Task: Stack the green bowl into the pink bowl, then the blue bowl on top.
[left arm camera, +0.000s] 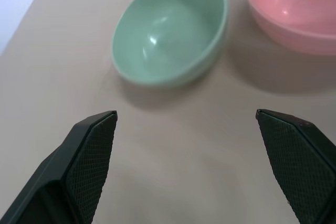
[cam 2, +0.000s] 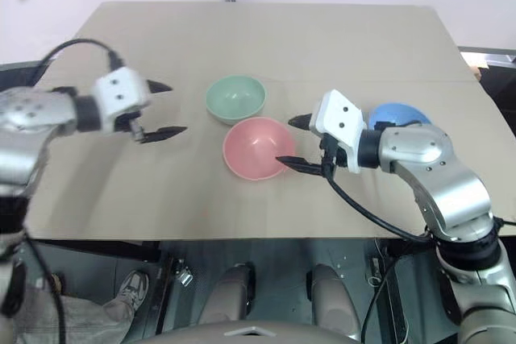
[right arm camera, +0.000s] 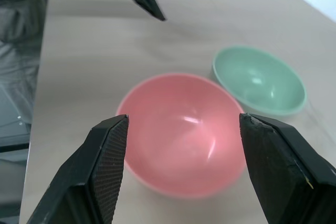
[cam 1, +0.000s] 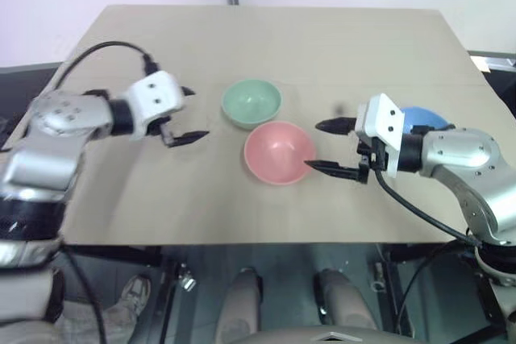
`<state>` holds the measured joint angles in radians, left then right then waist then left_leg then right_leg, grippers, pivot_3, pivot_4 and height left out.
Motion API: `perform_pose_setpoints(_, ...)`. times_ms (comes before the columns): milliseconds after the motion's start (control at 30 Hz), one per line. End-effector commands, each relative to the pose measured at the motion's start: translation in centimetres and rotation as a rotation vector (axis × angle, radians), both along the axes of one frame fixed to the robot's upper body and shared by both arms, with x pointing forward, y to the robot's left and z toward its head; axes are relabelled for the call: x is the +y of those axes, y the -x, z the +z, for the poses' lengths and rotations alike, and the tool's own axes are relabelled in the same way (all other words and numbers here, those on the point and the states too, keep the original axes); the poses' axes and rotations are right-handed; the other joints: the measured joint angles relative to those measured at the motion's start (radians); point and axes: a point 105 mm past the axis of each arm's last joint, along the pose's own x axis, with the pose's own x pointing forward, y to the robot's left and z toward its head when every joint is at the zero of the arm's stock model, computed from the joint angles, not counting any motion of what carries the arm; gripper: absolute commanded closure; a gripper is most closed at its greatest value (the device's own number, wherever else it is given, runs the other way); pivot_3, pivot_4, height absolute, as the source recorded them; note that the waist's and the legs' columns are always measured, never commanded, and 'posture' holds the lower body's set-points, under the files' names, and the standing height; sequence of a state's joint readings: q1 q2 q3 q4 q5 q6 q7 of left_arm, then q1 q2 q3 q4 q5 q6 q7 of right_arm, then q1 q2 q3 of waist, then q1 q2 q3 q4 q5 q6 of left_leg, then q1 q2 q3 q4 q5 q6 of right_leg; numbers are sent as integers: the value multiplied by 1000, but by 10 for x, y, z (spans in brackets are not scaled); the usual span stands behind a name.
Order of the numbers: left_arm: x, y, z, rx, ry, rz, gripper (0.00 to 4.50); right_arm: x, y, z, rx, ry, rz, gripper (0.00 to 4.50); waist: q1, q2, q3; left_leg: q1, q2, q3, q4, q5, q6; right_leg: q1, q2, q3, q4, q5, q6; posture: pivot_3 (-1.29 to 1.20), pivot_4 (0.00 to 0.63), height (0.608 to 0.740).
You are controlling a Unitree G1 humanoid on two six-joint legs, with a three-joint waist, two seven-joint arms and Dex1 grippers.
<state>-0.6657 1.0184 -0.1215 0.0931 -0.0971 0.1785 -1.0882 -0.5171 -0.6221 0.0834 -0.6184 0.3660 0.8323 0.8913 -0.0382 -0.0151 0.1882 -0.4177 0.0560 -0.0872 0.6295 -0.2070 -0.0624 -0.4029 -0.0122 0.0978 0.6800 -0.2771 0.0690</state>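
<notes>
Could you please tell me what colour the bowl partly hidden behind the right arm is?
Sky blue: the blue bowl, clearest in the right eye view.

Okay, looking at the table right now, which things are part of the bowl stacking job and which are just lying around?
Part of the job:
- green bowl, empty on the table
- pink bowl, empty, beside the green one
- blue bowl, partly hidden behind the right arm

Just lying about:
- table, bearing all three bowls
- person's shoe on the floor below
</notes>
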Motion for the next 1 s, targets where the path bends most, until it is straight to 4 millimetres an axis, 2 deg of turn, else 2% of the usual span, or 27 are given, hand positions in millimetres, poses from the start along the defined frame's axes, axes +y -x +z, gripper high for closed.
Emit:
perform_pose_setpoints(33, -4, -17, -2, 5, -174, -105, 0, -5, 3, 12, -56, -15, -55, 791, -7, 0, 0, -1, 0, 0, 0, 0, 0, 0, 0, 0, -1, 0, 0, 0, 150, 740)
perform_pose_setpoints(167, -15, -40, -4, -15, -317, -188, 0, -12, 6, 12, -65, -15, -108, 791, -5, 0, 0, -1, 0, 0, -1, 0, 0, -1, 0, 0, 0, 0, 0, 0, 150, 740)
perform_pose_setpoints(300, -25, -52, -16, -14, -438, -266, 0, -19, 10, 10, -71, -9, -162, 791, -3, 0, 0, -7, -1, -1, 0, 0, 0, -4, -1, -1, -2, 0, 0, 0, 150, 740)
perform_pose_setpoints(400, -33, -56, -19, -28, -472, -314, 851, -24, 12, 10, -77, -15, -203, 753, -5, 0, 0, -14, -2, -2, 3, 0, 0, -9, -2, -2, -1, 0, 0, 0, 150, 740)
perform_pose_setpoints(567, -37, -59, -22, -37, -513, -355, 3431, -32, 13, 10, -81, -20, -258, 753, -5, -1, 1, -14, -2, -4, 4, 0, 1, -9, -2, -3, 1, 0, 0, 0, 150, 740)
perform_pose_setpoints(600, -37, -60, -22, -37, -513, -357, 3652, -32, 14, 9, -82, -19, -262, 753, -6, -1, 1, -14, -2, -4, 4, 0, 1, -9, -2, -3, 1, 0, 0, 0, 150, 740)
perform_pose_setpoints(633, -37, -60, -21, -40, -515, -359, 4351, -33, 13, 10, -84, -19, -265, 753, -6, -1, 0, -14, -2, -4, 4, 0, 1, -9, -2, -3, 1, 0, 0, 0, 150, 740)
perform_pose_setpoints(733, -41, -60, -10, -90, -479, -370, 4465, -34, 13, 10, -89, -20, -263, 753, -6, -1, 1, -14, -2, -4, 4, 0, 1, -9, -2, -3, 2, 0, 0, 0, 150, 740)
perform_pose_setpoints(900, -33, -48, -4, -53, -476, -413, 4465, -34, 13, 11, -93, -20, -252, 753, -7, -1, 1, -14, -2, -4, 4, 0, 1, -9, -2, -3, 2, 0, 0, 0, 150, 740)
perform_pose_setpoints(1000, -36, -30, 19, -43, -413, -476, 4465, -34, 13, 11, -77, -36, -228, 753, -7, -1, 1, -14, -2, -4, 4, 0, 1, -9, -2, -3, 2, 0, 0, 0, 150, 740)
